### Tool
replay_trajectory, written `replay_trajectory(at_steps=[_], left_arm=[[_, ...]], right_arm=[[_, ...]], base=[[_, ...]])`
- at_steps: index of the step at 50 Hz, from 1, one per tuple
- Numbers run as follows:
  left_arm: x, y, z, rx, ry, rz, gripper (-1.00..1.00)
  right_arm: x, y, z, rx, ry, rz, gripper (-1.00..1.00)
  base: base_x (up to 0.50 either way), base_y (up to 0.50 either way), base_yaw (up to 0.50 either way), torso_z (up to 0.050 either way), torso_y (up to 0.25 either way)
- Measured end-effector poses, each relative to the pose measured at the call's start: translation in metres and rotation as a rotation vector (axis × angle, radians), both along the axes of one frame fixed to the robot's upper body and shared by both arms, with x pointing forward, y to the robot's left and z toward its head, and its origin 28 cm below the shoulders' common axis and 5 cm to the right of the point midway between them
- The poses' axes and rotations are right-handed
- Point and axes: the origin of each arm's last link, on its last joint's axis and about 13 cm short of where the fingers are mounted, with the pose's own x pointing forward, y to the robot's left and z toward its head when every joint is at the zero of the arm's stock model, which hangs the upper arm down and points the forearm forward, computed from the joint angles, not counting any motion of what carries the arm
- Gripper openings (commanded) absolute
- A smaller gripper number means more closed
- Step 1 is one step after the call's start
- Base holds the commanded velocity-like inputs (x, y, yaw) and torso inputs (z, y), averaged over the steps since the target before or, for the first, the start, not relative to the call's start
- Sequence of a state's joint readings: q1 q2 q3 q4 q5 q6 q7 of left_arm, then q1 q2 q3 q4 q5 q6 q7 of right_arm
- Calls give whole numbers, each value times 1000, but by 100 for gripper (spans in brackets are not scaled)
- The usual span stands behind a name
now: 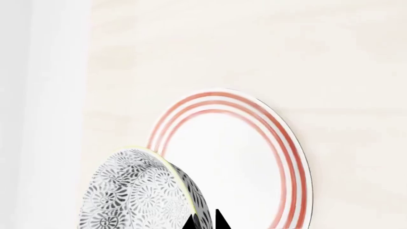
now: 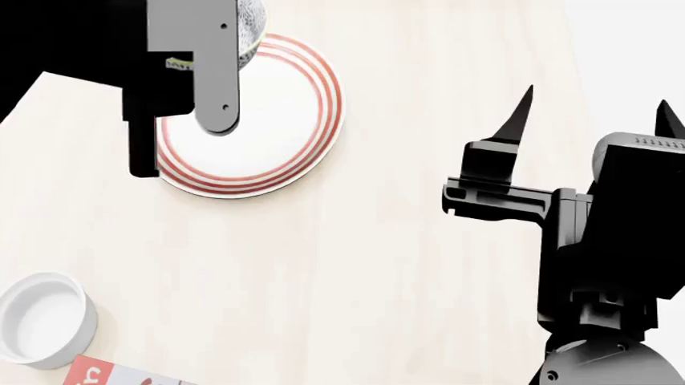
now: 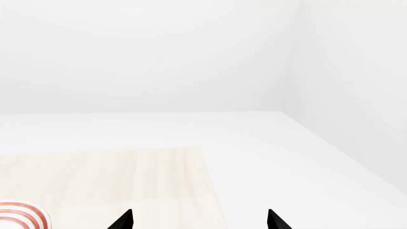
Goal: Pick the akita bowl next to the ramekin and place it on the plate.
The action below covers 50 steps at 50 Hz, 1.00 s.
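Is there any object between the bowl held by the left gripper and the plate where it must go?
Nothing visible does. The left gripper holds the patterned bowl right at the plate, whose white centre is bare. The ramekin sits far off, near the table's front edge.

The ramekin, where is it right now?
In the head view the ramekin stands on the table's near left corner, well apart from the plate, with a red-printed item beside it.
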<state>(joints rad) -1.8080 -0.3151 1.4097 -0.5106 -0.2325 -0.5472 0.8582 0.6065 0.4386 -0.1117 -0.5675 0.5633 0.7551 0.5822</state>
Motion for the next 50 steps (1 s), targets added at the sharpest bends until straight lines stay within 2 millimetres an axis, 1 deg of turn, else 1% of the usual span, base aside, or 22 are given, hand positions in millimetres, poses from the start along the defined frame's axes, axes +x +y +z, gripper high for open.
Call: replay_trajectory(at_steps=[26,50], left_arm=[[9,-5,-9,-12,-57,6,-100],[12,-10,-17,-36,-62,-6,-100]], right_arm=[[0,0,0,0,1,1,100],[0,0,-1,0,1,1,100]], base=[[0,0,0,0,0],[0,0,0,0,0]])
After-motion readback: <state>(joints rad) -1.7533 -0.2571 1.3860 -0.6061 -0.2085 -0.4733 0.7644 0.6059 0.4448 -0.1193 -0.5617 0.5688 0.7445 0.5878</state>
